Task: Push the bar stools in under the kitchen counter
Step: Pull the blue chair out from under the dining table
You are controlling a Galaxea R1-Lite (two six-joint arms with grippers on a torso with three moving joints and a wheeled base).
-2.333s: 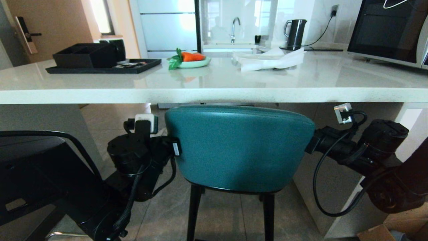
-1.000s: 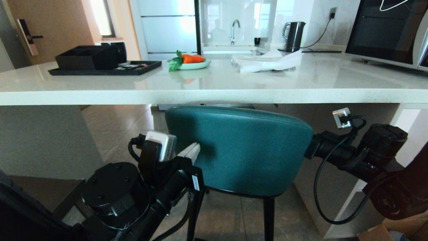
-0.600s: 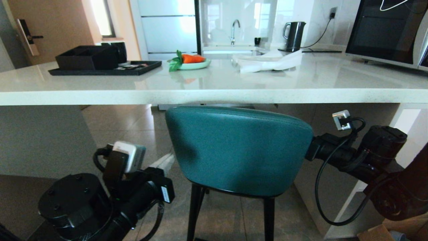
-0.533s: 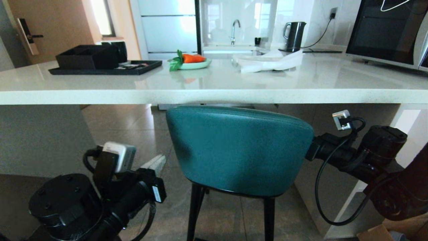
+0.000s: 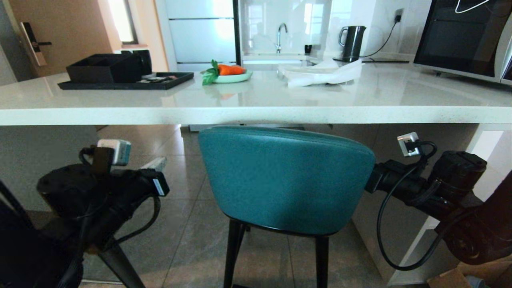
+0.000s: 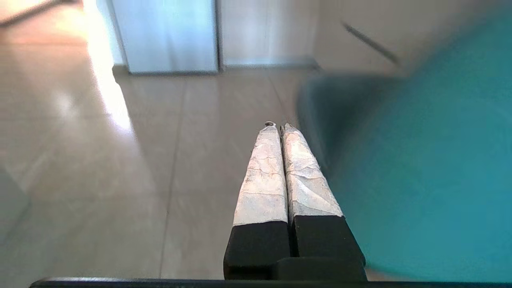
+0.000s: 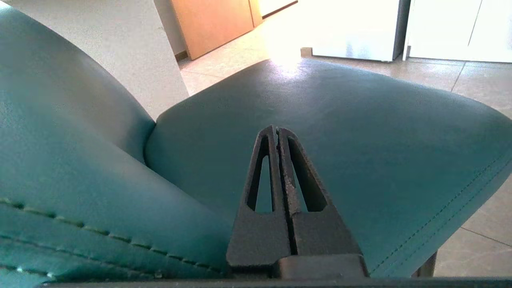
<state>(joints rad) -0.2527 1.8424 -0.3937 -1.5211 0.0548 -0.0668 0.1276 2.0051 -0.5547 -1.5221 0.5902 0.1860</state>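
Note:
The teal bar stool [image 5: 286, 180] stands in front of me, with the top of its curved back just below the kitchen counter's [image 5: 256, 116] thick white edge. My left gripper [image 5: 162, 161] hangs shut over the floor to the left of the stool and does not touch it. In the left wrist view, the shut left gripper [image 6: 277, 126] has the teal stool [image 6: 424, 160] beside it. My right arm [image 5: 404, 188] reaches in from the right, its fingers hidden behind the backrest. In the right wrist view, the shut right gripper [image 7: 277, 129] lies over the teal seat [image 7: 360, 132], close to the backrest [image 7: 60, 160].
On the counter are a black tray [image 5: 120, 82] with boxes, a plate [image 5: 232, 76] with a carrot, and white cloth [image 5: 324, 72]. A microwave [image 5: 460, 36] stands at the right. White side panels [image 5: 52, 164] flank the opening. A dark frame and leg [image 5: 120, 268] show at lower left.
My left arm has come off the stool's left side and swung left, its gripper still shut. The stool has turned slightly and my right arm has moved a little.

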